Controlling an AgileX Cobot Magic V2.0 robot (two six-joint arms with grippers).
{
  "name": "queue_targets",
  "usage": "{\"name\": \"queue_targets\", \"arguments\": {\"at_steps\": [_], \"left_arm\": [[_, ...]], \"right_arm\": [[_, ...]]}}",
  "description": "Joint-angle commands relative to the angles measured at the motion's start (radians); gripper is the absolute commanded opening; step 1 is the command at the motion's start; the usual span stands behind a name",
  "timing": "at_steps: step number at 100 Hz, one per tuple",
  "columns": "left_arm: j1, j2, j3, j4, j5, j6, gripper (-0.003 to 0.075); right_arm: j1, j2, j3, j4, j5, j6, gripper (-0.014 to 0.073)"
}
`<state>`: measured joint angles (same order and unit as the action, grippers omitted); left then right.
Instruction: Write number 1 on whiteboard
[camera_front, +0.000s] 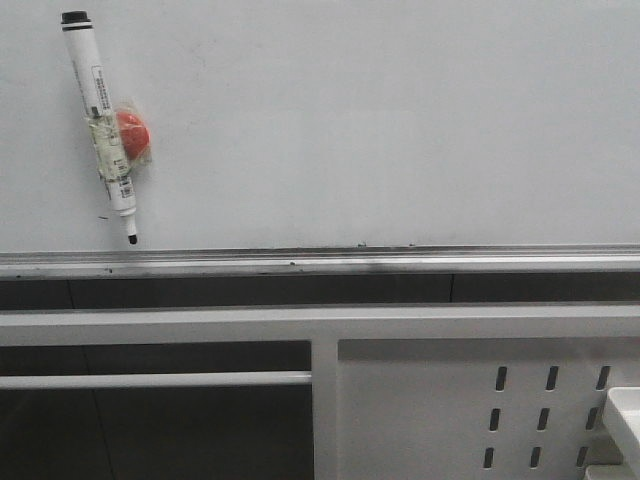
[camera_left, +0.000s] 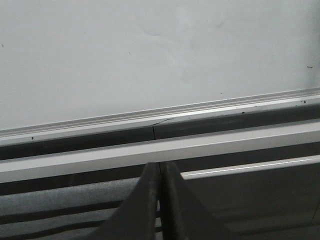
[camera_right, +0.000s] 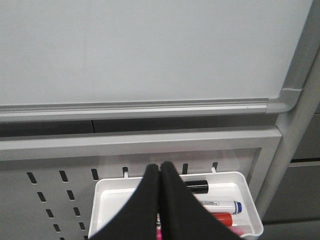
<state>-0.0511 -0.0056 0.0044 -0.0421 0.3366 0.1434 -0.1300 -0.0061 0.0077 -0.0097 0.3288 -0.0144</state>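
Two claws hang low with fingers pressed together, empty: left claw (camera_left: 159, 200) under the whiteboard (camera_front: 380, 120) tray rail (camera_front: 400, 262), right claw (camera_right: 159, 200) over a white bin (camera_right: 245, 200) of markers. One black marker (camera_front: 102, 120) clings high on the board's left, well apart from both.

No text can be read. The marker pen (camera_front: 103, 120) stuck on the whiteboard (camera_front: 400, 120) carries a printed label along its barrel, too small to make out. A white marker (camera_right: 220, 205) in the tray (camera_right: 250, 200) has fine print, also illegible.
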Motion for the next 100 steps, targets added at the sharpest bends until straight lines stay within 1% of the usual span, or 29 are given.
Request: {"name": "queue_targets", "arguments": {"at_steps": [1,26,35,45,51,56,61,69,76,94,100], "left_arm": [[0.002,-0.022,0.035,-0.007,-0.054,0.002,-0.0020],[0.002,-0.022,0.035,-0.007,-0.054,0.002,-0.0020],[0.002,-0.022,0.035,0.022,-0.064,0.002,-0.0020],[0.002,-0.022,0.035,0.014,-0.112,0.002,-0.0020],[0.002,-0.022,0.035,0.009,-0.167,0.002,-0.0020],[0.002,-0.022,0.035,0.009,-0.220,0.002,-0.0020],[0.002,-0.022,0.035,0.009,-0.283,0.002,-0.0020],[0.002,-0.022,0.035,0.009,-0.380,0.002,-0.0020],[0.002,-0.022,0.035,0.009,-0.428,0.002,-0.0020],[0.002,-0.022,0.035,0.009,-0.441,0.002,-0.0020],[0.002,-0.022,0.035,0.009,-0.446,0.002,-0.0020]], "right_arm": [[-0.008,-0.025,0.012,-0.001,-0.021,0.001,-0.0059],[-0.008,-0.025,0.012,-0.001,-0.021,0.001,-0.0059],[-0.008,-0.025,0.012,-0.001,-0.021,0.001,-0.0059],[-0.008,-0.025,0.012,-0.001,-0.023,0.001,-0.0059],[-0.008,-0.025,0.012,-0.001,-0.023,0.001,-0.0059],[-0.008,-0.025,0.012,-0.019,-0.050,0.001,-0.0059],[-0.008,-0.025,0.012,-0.025,-0.131,0.001,-0.0059],[-0.008,-0.025,0.012,-0.025,-0.334,0.001,-0.0059],[-0.008,-0.025,0.012,-0.025,-0.466,0.001,-0.0059],[-0.008,-0.025,0.012,-0.025,-0.713,0.001,-0.0059],[-0.008,-0.025,0.012,-0.023,-0.758,0.001,-0.0059]]}}
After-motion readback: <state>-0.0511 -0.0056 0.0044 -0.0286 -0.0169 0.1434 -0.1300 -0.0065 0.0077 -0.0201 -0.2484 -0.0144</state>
